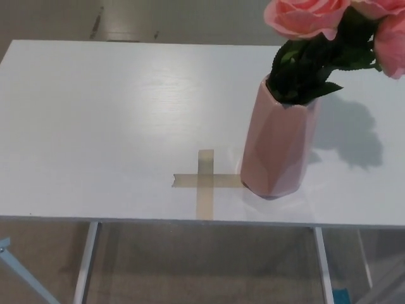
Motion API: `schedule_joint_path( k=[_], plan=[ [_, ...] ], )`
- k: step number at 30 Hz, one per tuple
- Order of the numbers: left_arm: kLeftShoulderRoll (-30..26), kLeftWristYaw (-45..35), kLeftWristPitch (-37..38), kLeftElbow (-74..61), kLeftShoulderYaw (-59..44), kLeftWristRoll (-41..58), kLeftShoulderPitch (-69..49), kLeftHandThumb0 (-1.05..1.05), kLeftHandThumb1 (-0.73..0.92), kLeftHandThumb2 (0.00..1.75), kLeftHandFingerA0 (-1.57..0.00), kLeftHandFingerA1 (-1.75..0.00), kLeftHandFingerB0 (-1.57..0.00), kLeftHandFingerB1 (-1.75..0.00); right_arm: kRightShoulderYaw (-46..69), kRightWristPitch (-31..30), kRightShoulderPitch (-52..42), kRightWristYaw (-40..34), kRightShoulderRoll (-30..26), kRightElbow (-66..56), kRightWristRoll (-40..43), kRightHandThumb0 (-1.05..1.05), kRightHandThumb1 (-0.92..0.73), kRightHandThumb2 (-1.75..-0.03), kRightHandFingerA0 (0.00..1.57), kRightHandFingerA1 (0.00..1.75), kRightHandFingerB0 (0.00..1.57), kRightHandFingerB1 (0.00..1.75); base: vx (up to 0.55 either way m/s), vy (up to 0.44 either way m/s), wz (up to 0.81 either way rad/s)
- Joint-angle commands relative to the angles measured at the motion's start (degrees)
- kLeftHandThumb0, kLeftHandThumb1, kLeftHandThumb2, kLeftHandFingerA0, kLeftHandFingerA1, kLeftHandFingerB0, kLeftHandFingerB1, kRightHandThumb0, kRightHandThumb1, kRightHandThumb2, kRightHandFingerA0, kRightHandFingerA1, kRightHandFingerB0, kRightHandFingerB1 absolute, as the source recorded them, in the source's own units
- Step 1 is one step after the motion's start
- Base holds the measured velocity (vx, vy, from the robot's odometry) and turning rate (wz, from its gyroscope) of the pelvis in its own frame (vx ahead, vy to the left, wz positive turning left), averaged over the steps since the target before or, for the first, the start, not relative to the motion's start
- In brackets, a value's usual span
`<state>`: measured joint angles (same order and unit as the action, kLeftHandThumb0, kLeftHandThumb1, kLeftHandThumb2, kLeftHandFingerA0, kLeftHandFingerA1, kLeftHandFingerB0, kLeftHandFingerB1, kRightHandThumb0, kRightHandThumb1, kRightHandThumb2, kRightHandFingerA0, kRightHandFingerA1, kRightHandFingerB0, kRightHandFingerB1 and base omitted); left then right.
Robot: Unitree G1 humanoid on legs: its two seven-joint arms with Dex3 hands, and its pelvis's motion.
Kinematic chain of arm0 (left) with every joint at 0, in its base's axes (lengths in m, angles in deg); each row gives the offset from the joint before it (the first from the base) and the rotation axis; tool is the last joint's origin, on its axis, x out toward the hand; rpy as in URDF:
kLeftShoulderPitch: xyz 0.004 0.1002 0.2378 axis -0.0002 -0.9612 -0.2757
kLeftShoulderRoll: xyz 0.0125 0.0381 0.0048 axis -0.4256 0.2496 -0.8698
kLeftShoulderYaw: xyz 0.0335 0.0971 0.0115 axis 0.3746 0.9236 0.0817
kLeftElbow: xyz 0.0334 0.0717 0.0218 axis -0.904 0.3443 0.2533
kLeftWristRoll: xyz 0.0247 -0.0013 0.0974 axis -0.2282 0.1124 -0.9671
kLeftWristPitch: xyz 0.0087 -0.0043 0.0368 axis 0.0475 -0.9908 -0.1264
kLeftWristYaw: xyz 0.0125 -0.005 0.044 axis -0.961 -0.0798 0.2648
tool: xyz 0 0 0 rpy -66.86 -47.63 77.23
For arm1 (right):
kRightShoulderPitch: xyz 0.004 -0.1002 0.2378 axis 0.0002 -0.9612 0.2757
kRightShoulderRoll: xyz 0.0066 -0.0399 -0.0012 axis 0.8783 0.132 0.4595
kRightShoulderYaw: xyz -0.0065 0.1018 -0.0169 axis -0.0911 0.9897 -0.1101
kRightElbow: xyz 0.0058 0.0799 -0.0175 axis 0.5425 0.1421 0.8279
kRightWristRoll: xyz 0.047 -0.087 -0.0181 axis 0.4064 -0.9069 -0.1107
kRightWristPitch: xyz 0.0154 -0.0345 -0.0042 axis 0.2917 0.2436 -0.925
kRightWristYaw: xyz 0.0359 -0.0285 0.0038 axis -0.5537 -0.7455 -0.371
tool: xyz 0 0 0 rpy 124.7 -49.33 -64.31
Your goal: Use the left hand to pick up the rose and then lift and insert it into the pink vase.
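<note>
A faceted pink vase (276, 140) stands upright on the white table (114, 114), right of centre. Pink roses stand in it, one bloom (304, 16) at the top and another (391, 44) at the right edge, with dark green leaves (310, 63) at the vase mouth. Neither of my hands shows in the head view.
A cross of tan tape (204, 182) lies on the table just left of the vase base. The table's front edge runs across the lower picture, with white legs (85, 266) and floor below. The vase and flowers cast a shadow (348, 136) to the right.
</note>
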<state>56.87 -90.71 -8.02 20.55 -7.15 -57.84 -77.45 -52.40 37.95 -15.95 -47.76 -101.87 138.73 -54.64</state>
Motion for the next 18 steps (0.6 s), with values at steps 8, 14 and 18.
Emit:
schedule_joint_path(
  k=[8,14,18],
  plan=[
    [-1.0,31.2,11.9,35.4,4.4,-9.9,12.8,-0.39,0.46,0.54,-0.47,-0.37,-0.32,-0.32,-0.2,-0.6,0.8,2.2,-0.4,0.2,-0.1,-0.20,-0.61,-0.58,0.60,0.49,0.54,0.46,0.00,0.000,0.00],
    [-2.0,30.9,13.3,36.8,7.6,-11.2,15.0,-0.40,0.47,0.54,-0.52,-0.39,-0.30,-0.31,0.2,-0.4,1.8,2.4,-0.4,0.0,0.3,-0.20,-0.61,-0.58,0.59,0.49,0.54,0.46,0.00,0.000,0.00],
    [-2.6,29.9,16.6,38.1,9.6,-11.5,15.1,-0.50,0.41,0.66,-0.29,-0.41,-0.21,-0.36,0.4,-0.6,1.9,2.3,-0.2,0.2,0.4,-0.20,-0.61,-0.58,0.58,0.49,0.54,0.46,0.00,0.000,0.00]
  ],
)
